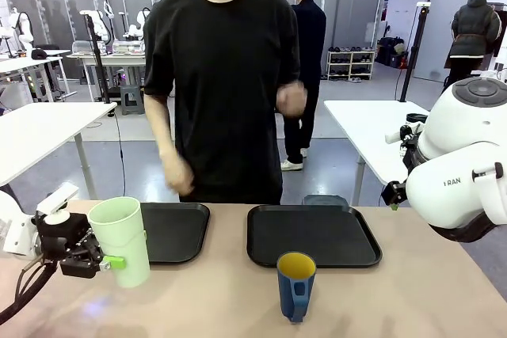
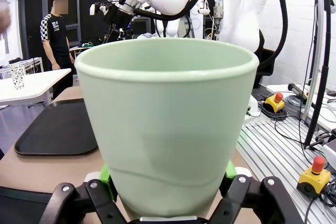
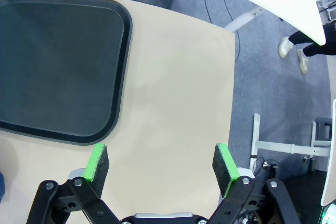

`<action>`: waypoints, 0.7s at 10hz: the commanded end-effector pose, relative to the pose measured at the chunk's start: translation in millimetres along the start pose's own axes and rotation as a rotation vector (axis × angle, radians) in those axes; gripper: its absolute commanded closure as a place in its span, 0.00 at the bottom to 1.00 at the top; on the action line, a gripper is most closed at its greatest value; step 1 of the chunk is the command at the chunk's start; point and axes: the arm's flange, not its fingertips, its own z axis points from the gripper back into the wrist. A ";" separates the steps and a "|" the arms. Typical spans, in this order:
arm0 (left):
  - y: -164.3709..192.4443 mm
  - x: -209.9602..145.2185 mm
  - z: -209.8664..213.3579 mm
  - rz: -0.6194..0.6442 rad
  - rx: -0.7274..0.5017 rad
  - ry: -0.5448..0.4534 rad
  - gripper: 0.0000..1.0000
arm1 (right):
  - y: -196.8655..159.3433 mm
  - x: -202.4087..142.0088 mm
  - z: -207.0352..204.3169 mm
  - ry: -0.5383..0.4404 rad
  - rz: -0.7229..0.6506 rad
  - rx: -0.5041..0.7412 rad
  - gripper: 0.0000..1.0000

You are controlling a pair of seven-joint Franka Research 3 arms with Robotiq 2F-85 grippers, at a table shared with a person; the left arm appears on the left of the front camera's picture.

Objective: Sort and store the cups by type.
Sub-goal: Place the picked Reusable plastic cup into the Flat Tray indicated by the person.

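Tumbler (image 1: 120,239) first: the pale green plastic cup sits clamped in the left end effector (image 1: 111,261), green pads pressed on its lower wall from either side, at the left end of the bench (image 1: 380,298). Its long axis stands near upright, mouth up, leaning slightly; whether its base touches the bench I cannot tell. The left black tray (image 1: 178,231) lies just behind it and toward the middle, so I judge the coming move to be a short carry away from the robot and inward. The dark blue mug (image 1: 296,284), yellow inside, stands upright on the bench near the front edge, directly before the right black tray (image 1: 317,235). The right end effector (image 3: 160,163) hangs released, fingers wide apart, above bare bench beside that tray's outer rim. The right arm looks to be the nearer one to the mug.
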 end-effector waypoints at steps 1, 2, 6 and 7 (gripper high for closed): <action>2.5 0.7 0.0 -0.008 -0.002 0.000 0.57 | 1.0 -0.1 -0.6 -0.001 0.006 -0.005 0.00; 2.5 0.7 0.0 -0.008 -0.002 0.000 0.57 | 1.0 -0.1 -0.6 -0.001 0.006 -0.005 0.00; 2.5 0.7 0.0 -0.008 -0.002 0.000 0.57 | 1.0 -0.1 -0.6 -0.001 0.006 -0.005 0.00; 2.5 0.7 0.0 -0.008 -0.002 0.000 0.57 | 1.0 -0.1 -0.6 -0.001 0.006 -0.005 0.00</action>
